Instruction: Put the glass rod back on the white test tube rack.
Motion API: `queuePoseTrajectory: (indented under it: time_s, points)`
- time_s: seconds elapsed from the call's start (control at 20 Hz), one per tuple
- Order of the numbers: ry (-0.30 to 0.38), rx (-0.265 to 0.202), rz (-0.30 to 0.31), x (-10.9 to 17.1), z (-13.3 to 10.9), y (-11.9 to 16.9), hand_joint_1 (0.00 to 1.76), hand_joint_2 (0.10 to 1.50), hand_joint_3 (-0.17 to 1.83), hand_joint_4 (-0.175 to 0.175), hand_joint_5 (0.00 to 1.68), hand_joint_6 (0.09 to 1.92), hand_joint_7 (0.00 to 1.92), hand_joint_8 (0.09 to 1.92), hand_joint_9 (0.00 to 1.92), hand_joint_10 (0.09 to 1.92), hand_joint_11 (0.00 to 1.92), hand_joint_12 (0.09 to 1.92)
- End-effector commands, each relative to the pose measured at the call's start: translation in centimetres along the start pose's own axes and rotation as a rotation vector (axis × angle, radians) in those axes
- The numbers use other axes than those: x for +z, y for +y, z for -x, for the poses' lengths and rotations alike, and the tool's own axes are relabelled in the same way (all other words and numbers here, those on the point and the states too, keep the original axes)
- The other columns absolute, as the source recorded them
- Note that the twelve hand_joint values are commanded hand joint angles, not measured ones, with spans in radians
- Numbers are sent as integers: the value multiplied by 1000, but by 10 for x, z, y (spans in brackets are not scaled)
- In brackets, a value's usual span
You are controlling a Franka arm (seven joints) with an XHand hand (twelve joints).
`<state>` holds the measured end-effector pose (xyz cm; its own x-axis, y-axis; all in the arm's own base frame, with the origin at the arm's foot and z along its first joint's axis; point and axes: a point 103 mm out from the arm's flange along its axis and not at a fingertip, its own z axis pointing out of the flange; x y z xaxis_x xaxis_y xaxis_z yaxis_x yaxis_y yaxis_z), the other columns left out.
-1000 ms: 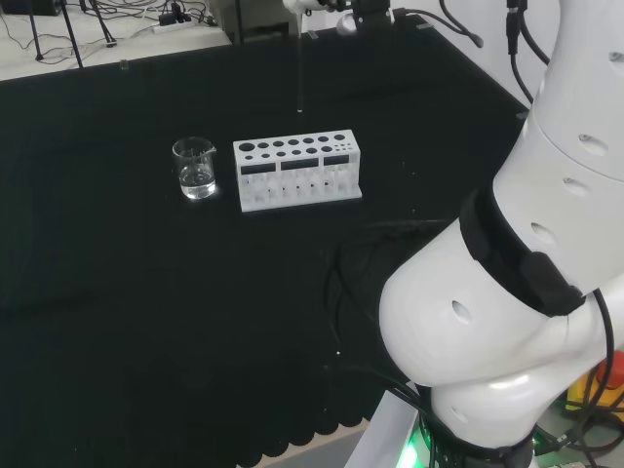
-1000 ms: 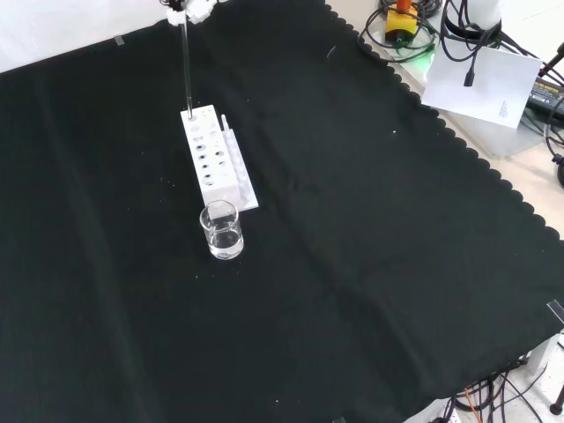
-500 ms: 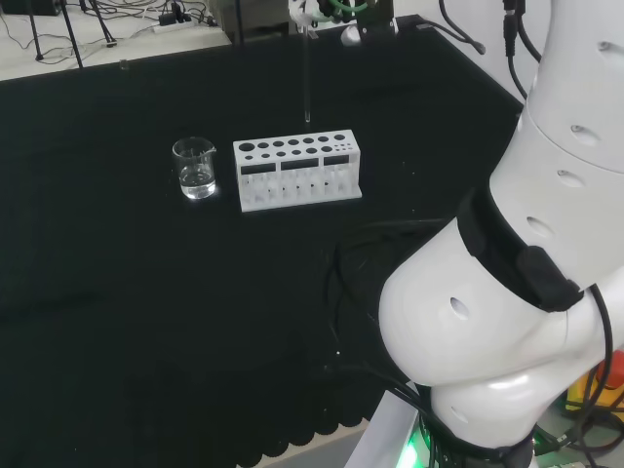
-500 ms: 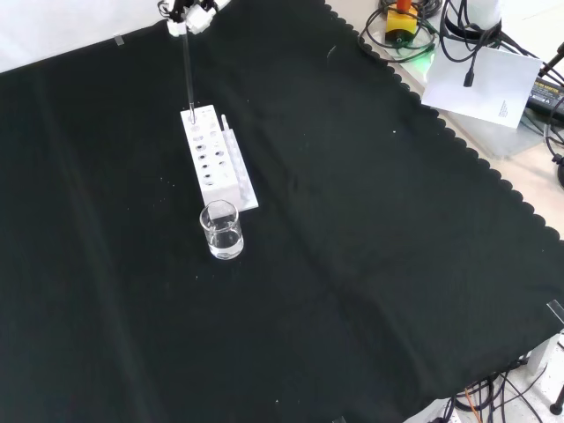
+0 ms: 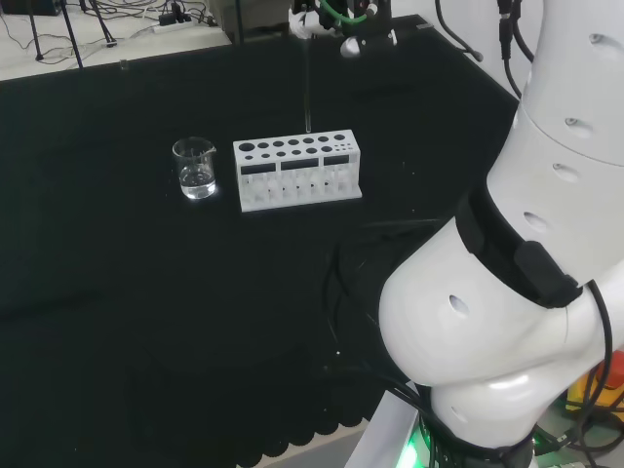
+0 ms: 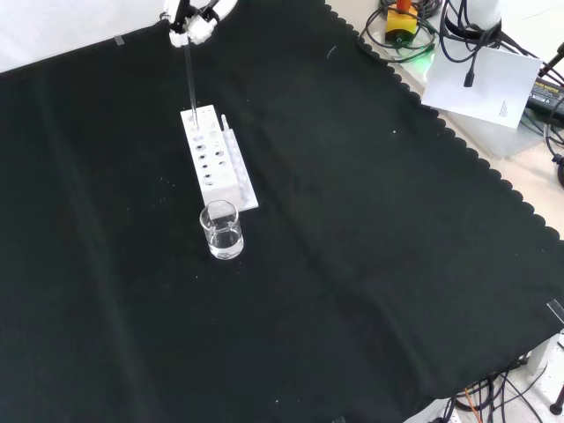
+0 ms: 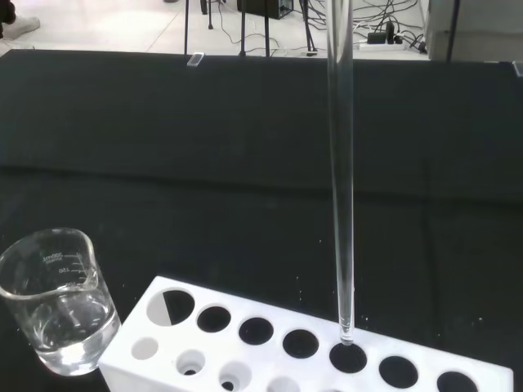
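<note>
The glass rod point(image 5: 307, 88) hangs upright from the hand point(image 5: 314, 19) at the top of the head view, pinched at its upper end. Its lower tip sits just over the back row of the white test tube rack point(image 5: 297, 171). In the wrist view the rod point(image 7: 341, 163) ends right above one round hole in the rack point(image 7: 270, 343), and whether it has entered the hole I cannot tell. The front view has the hand point(image 6: 196, 25) above the far end of the rack point(image 6: 216, 163), with the rod point(image 6: 189, 79) reaching down to it.
A small glass beaker point(image 5: 195, 168) with some water stands just left of the rack in the head view, and at the rack's near end point(image 6: 220, 231) in the front view. Cables and a sheet of paper point(image 6: 485, 84) lie beyond the cloth's scalloped edge.
The hand has come down and slightly right in the head view, carrying the rod. The tip, earlier well above the rack, now sits at the rack's top.
</note>
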<state>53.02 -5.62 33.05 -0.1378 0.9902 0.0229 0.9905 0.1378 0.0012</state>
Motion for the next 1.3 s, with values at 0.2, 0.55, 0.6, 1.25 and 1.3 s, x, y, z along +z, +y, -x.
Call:
queuePoseTrajectory:
  time_s: [0.2, 0.55, 0.6, 1.25, 1.3]
  points:
    - [2, 5, -13, 9, 1, 2, 1296, 1152, -175, -175, 1156, 431, 1075, 1192, 1603, 824, 1621, 593]
    - [9, 7, -20, 16, 0, 2, 1296, 1152, -175, -175, 1156, 431, 1075, 1192, 1603, 824, 1621, 593]
    - [11, 8, -24, 19, 1, 2, 1296, 1152, -175, -175, 1156, 431, 1075, 1192, 1603, 824, 1621, 593]
    - [52, 25, -45, 58, 11, 14, 1296, 1151, -175, -175, 1157, 431, 1077, 1189, 1603, 824, 1619, 592]
    - [52, 22, -46, 60, 12, 16, 1296, 1151, -175, -175, 1157, 431, 1077, 1189, 1603, 824, 1619, 592]
